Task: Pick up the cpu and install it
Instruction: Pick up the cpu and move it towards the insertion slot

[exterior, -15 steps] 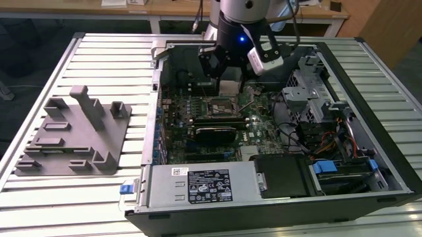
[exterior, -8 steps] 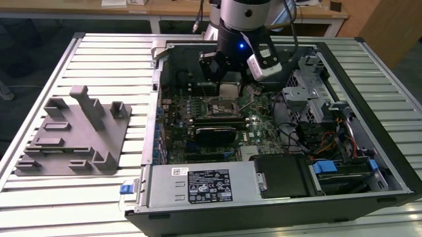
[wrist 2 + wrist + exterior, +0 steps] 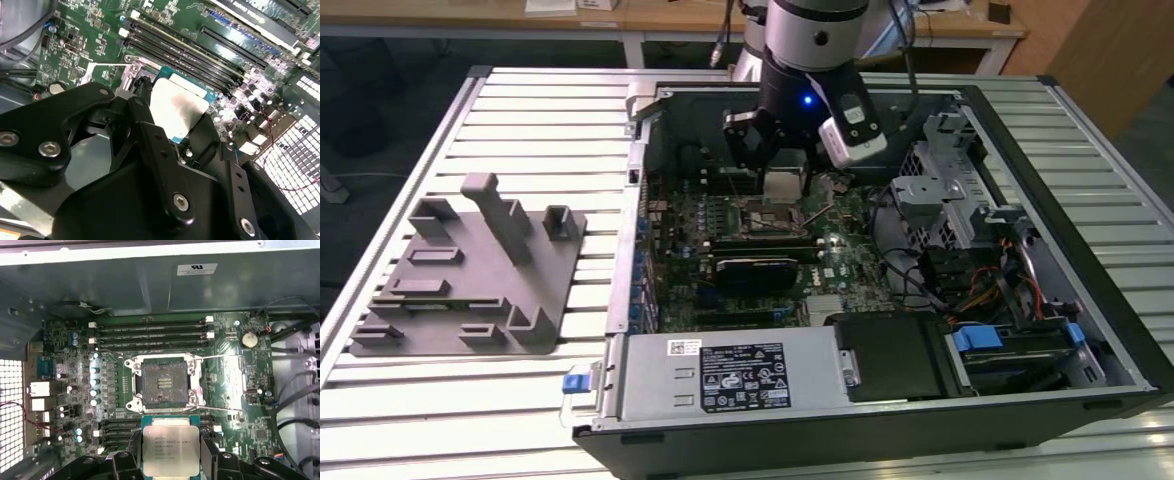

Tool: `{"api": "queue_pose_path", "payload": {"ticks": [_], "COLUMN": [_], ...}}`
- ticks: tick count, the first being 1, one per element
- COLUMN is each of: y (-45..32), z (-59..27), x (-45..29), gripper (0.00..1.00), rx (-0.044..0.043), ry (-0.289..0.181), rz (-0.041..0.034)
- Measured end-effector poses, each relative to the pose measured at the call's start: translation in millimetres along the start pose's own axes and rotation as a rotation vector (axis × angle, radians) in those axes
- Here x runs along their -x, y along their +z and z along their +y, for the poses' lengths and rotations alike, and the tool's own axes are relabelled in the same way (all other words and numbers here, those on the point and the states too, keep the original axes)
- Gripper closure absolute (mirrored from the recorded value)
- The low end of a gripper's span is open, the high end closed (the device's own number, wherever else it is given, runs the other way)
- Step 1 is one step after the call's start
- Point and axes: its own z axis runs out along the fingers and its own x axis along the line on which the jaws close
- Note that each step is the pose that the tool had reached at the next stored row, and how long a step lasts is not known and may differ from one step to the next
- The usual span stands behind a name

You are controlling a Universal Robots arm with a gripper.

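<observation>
The cpu (image 3: 170,450) is a flat square chip with a silvery metal top and a thin green border. My gripper (image 3: 170,466) is shut on it, one black finger on each side edge. In the exterior view the cpu (image 3: 783,183) hangs under the gripper (image 3: 781,172) inside the open computer case, just behind and above the motherboard's empty socket (image 3: 767,215). The first wrist view shows that socket (image 3: 165,385) with its metal frame open and its contact field bare. In the second wrist view the cpu (image 3: 177,107) sits tilted between the black fingers (image 3: 150,130).
The case walls (image 3: 640,200) surround the board. Memory slots (image 3: 150,332) run beside the socket. A black block (image 3: 754,268) lies in front of it. A drive cage (image 3: 947,170) and cables (image 3: 987,285) fill the exterior view's right, a power supply (image 3: 727,375) the front. A grey fixture (image 3: 467,270) stands at the left.
</observation>
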Motion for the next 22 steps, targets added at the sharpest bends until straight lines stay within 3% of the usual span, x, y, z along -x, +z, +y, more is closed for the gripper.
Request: {"api": "queue_pose_path", "payload": {"ticks": [7, 22], "y": [7.8, 31.9], "z": [4.7, 21.0], "x": [-0.2, 0.4], "gripper": [0.45, 0.45], "rx": [0.0119, 0.0121], "ry": [-0.026, -0.034], "rz": [0.0021, 0.0027]}}
